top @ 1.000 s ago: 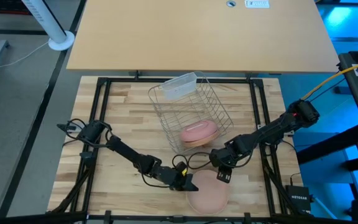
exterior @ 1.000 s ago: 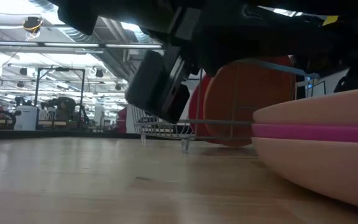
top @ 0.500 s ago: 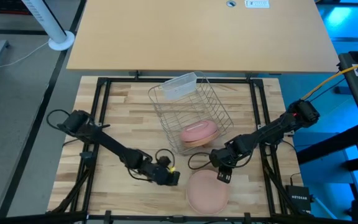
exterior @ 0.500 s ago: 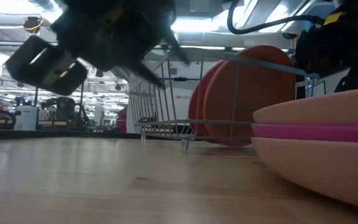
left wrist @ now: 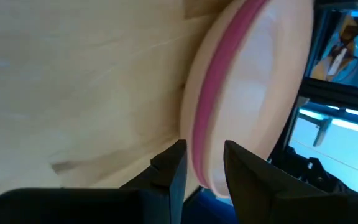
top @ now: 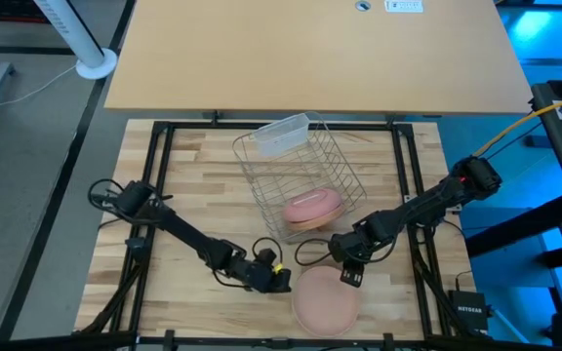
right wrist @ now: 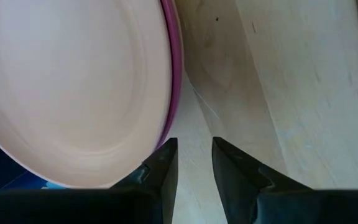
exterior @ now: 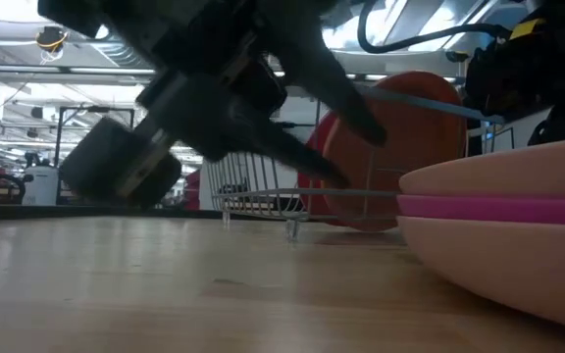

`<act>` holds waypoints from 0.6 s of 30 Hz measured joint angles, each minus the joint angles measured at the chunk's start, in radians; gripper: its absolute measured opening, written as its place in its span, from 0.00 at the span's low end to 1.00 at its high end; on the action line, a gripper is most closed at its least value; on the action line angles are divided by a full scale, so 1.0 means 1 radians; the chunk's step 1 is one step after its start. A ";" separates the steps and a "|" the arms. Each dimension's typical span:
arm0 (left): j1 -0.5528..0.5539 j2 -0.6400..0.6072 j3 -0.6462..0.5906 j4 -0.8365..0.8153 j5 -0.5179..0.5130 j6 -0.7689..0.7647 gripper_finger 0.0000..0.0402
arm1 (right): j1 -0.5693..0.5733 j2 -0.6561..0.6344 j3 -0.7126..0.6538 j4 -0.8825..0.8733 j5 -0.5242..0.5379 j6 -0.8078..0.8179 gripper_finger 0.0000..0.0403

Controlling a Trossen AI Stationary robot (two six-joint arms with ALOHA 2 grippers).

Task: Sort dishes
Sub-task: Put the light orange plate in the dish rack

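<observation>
Lining up on the plate stack, nothing grasped yet.
My left gripper (top: pixel 279 284) sits at the stack's (top: pixel 326 300) 9 o'clock edge, my right gripper (top: pixel 350 277) at its 12; both jaws slightly parted, empty. Two plates (top: pixel 311 209) already in the rack (top: pixel 344 161). Next, I judge: pinch the top peach plate's (left wrist: pixel 260 93) rim, lift clear.

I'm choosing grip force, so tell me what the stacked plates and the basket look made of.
Stacked plates: likely plastic, with a smooth matte finish in even peach and a thin magenta rim between them.
Basket: apparently metal wire, a thin silvery open grid you can see through.
</observation>
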 joint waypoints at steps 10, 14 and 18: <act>0.000 0.051 0.068 0.002 0.000 0.026 0.24 | 0.000 0.000 0.000 0.008 0.008 0.002 0.26; 0.001 0.070 0.080 -0.008 0.000 0.026 0.24 | 0.000 0.000 0.000 0.013 0.008 0.002 0.26; 0.001 0.087 0.082 -0.006 0.000 0.009 0.24 | 0.000 0.000 0.000 0.037 0.009 0.012 0.26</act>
